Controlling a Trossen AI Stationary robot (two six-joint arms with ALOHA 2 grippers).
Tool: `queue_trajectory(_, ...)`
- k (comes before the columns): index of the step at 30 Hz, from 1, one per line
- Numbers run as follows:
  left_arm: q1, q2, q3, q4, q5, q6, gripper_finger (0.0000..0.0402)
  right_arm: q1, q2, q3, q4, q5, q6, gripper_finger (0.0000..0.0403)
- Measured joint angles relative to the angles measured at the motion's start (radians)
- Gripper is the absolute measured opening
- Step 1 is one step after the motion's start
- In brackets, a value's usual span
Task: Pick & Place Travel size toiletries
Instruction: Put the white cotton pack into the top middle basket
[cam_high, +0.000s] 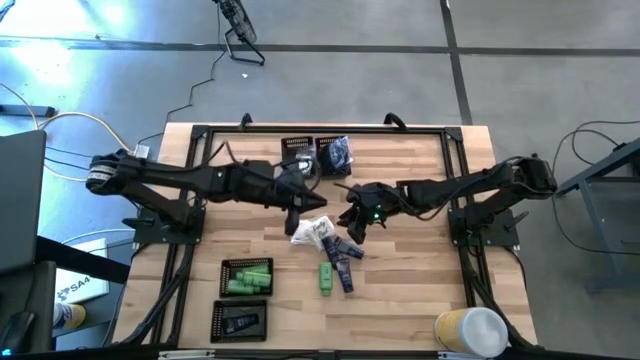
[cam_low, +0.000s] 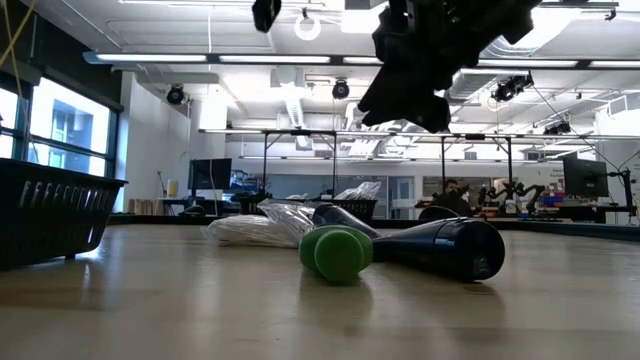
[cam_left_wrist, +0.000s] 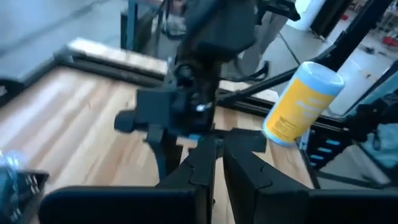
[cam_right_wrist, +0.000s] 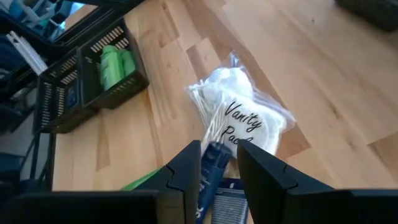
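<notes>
High view: right gripper (cam_high: 352, 226) spread above navy tube (cam_high: 345, 252); left gripper (cam_high: 293, 217) nearly closed, beside white packet (cam_high: 312, 232).

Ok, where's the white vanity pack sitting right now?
In the high view the white vanity pack lies mid-table, just below the left gripper and beside the loose navy tubes, under the right gripper.

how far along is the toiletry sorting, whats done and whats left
Partly done. Green tubes fill one mesh tray, and a navy tube lies in the tray beside it. The right gripper hangs above the loose pile, jaws open over a navy tube; nothing is gripped. Left: the vanity pack, a green tube and navy tubes.
</notes>
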Motion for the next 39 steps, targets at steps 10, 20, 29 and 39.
queue_trajectory(10,-0.05,0.0,0.0,0.03,-0.018,0.115,0.0028,-0.008,0.0,0.0,0.032,0.035,-0.055,0.0097)
queue_trajectory(20,-0.018,-0.01,0.0,-0.029,0.105,0.188,0.0028,-0.07,0.0,0.0,0.057,-0.038,0.005,0.0097)
queue_trajectory(29,0.044,-0.023,-0.009,-0.076,0.264,0.218,0.0021,-0.076,0.0,0.0,0.147,-0.024,0.004,0.0097)
queue_trajectory(39,0.063,-0.239,-0.284,0.157,0.174,0.158,0.0007,-0.091,0.0,0.0,0.156,-0.082,0.01,0.0097)
